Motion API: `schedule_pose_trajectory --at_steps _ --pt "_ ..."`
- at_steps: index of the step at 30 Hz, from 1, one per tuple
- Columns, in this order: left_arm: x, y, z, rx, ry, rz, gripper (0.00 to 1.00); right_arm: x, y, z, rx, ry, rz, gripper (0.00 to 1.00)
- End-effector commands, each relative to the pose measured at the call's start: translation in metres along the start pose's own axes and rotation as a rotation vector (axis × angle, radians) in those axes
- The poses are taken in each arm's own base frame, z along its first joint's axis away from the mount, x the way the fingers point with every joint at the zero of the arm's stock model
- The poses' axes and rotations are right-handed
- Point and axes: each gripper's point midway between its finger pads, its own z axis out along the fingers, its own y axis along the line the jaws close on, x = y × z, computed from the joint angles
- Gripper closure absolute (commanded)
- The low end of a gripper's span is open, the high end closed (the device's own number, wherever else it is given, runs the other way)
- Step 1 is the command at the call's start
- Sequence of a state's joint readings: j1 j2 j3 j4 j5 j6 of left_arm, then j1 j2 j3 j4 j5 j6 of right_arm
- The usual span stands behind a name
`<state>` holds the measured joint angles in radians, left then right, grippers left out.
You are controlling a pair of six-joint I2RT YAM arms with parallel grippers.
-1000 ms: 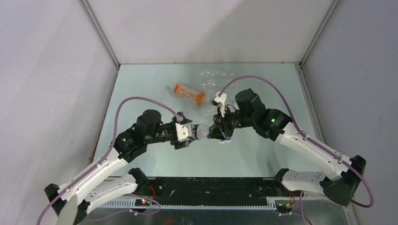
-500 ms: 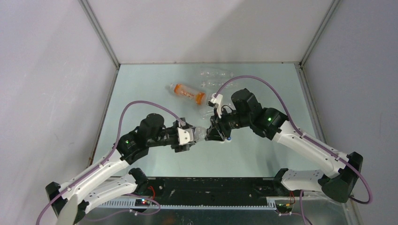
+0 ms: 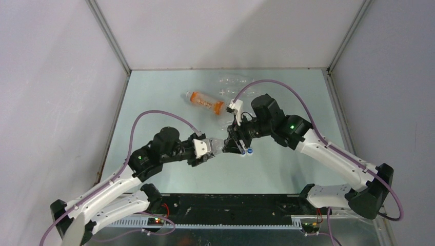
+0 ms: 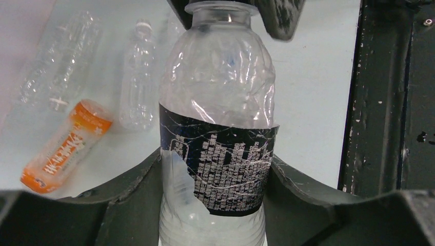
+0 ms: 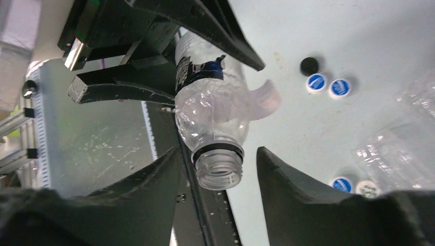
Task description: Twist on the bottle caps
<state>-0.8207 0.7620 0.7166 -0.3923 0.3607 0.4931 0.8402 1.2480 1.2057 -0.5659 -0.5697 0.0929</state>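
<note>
A pale green table (image 3: 154,102) sits between plain grey walls (image 3: 51,102). The left gripper (image 3: 209,149) clamps the dark-labelled bottle (image 4: 218,77) by its body. The bottle's long axis runs roughly level (left to right), with its uncapped neck toward the right gripper (image 5: 218,177), whose jaws stand apart, flanking that neck. Blue-topped caps (image 5: 316,82) lie on the table near this bottle.

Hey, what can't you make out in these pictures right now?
1. Left wrist view: labelled bottle's mouth, cut off by the top edge.
2. Right wrist view: its base, hidden behind the left hand.
3. Top view: clear bottles at the far edge, too faint to count.
</note>
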Motion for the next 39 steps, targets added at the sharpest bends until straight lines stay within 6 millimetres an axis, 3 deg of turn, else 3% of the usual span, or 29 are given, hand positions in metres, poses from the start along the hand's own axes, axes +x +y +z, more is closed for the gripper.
schedule_pose_trajectory --at_steps 1,6,10,13,17,21,26,31,39 --pt "-0.003 0.004 -0.001 -0.063 -0.032 -0.102 0.85 -0.039 -0.008 -0.013 0.056 -0.105 -0.016 0.32" --pt "0.006 0.014 -0.007 -0.169 -0.027 -0.182 0.99 -0.056 -0.03 -0.027 0.165 -0.168 0.011 0.17" --pt "0.014 0.032 -0.02 -0.327 -0.027 -0.267 1.0 -0.065 -0.066 -0.038 0.323 -0.215 0.047 0.13" --pt "0.019 0.046 -0.038 -0.463 -0.05 -0.325 1.0 -0.063 -0.088 -0.035 0.414 -0.206 0.052 0.13" --pt "0.018 0.061 -0.064 -0.61 -0.089 -0.385 1.0 -0.051 -0.112 -0.007 0.44 -0.136 0.054 0.13" --pt "0.014 0.073 -0.091 -0.729 -0.128 -0.403 1.0 -0.03 -0.129 0.046 0.436 -0.002 0.02 0.13" --pt "0.011 0.083 -0.12 -0.847 -0.168 -0.426 1.0 -0.008 -0.125 0.108 0.381 0.141 -0.038 0.18" --pt "0.004 0.085 -0.133 -0.875 -0.191 -0.448 1.0 0.01 -0.127 0.163 0.37 0.266 -0.099 0.24" --pt "-0.002 0.082 -0.139 -0.866 -0.233 -0.457 1.0 0.033 -0.133 0.201 0.358 0.398 -0.127 0.33"
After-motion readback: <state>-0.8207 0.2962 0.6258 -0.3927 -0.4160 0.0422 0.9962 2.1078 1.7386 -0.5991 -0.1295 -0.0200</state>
